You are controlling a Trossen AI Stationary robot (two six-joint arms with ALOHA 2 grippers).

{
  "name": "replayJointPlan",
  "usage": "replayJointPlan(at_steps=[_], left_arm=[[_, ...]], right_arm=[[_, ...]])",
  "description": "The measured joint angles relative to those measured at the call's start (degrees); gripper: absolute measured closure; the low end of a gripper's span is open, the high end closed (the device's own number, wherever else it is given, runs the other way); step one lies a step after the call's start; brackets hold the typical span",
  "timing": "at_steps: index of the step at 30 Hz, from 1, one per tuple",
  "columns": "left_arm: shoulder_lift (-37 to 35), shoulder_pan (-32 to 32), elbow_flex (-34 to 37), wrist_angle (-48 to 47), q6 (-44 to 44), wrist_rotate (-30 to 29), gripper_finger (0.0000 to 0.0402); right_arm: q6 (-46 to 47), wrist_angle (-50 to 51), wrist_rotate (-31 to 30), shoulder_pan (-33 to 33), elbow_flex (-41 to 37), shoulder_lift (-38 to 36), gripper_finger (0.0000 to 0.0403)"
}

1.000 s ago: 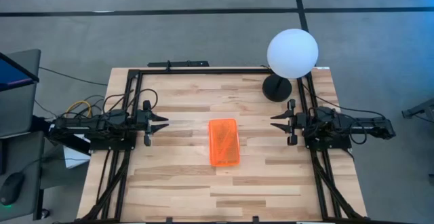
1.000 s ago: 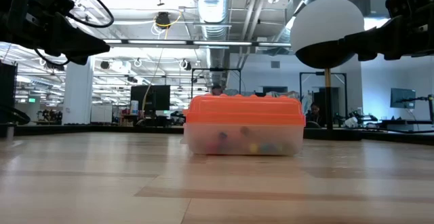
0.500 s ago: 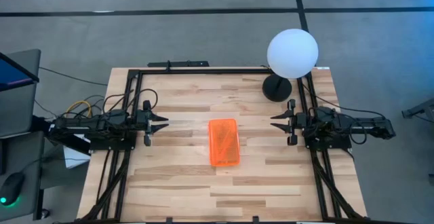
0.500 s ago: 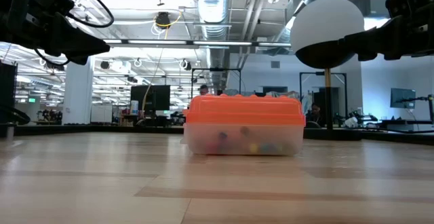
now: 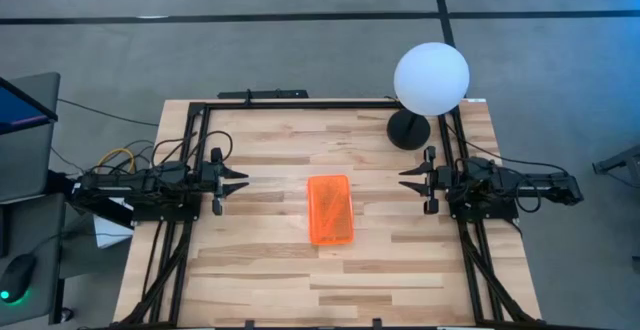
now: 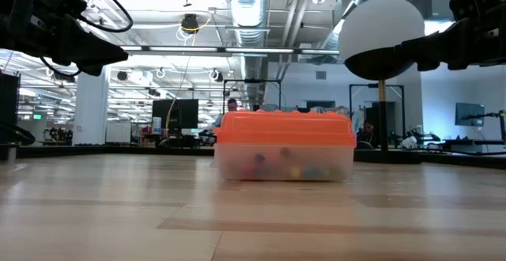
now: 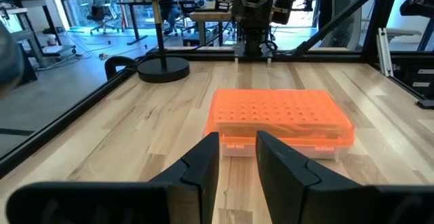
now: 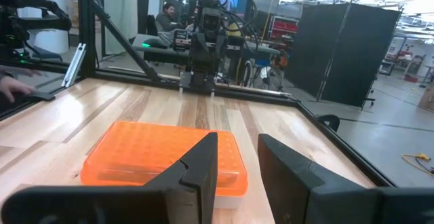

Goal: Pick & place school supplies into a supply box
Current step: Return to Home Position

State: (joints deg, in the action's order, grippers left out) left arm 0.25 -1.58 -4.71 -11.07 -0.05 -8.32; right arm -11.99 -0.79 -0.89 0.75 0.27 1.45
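Supply box point(image 5: 330, 210): one, lid closed, at the centre of the planked wooden table point(image 5: 260, 260).
Dimpled orange lid, clear rectangular base; school supplies point(image 6: 294, 168) inside blurred, uncountable. Left gripper point(image 5: 243, 182) and right gripper point(image 5: 403, 179) flank it, well apart, jaws apart.

The floor point(image 5: 300, 50) was grey and crossed by dark lines. A light wooden table point(image 5: 270, 270) carried a black frame point(image 5: 300, 103), with a white globe lamp point(image 5: 431, 75) on a black base at one corner. Exposed ducts point(image 6: 245, 0) and strip lights point(image 6: 146, 93) ran along the ceiling. Desks with monitors point(image 6: 175, 112) and a dark partition point(image 8: 346, 47) stood beyond. A screen point(image 5: 25, 105) stood beside the table.
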Motion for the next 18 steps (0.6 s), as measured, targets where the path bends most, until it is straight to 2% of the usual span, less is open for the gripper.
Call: replayJointPlan(at_steps=[18], left_arm=[[0.01,0.0,0.04,0.01,0.42,0.0,0.0308]], right_arm=[[0.0,0.01,0.0,0.0,0.0,0.0,0.0301]])
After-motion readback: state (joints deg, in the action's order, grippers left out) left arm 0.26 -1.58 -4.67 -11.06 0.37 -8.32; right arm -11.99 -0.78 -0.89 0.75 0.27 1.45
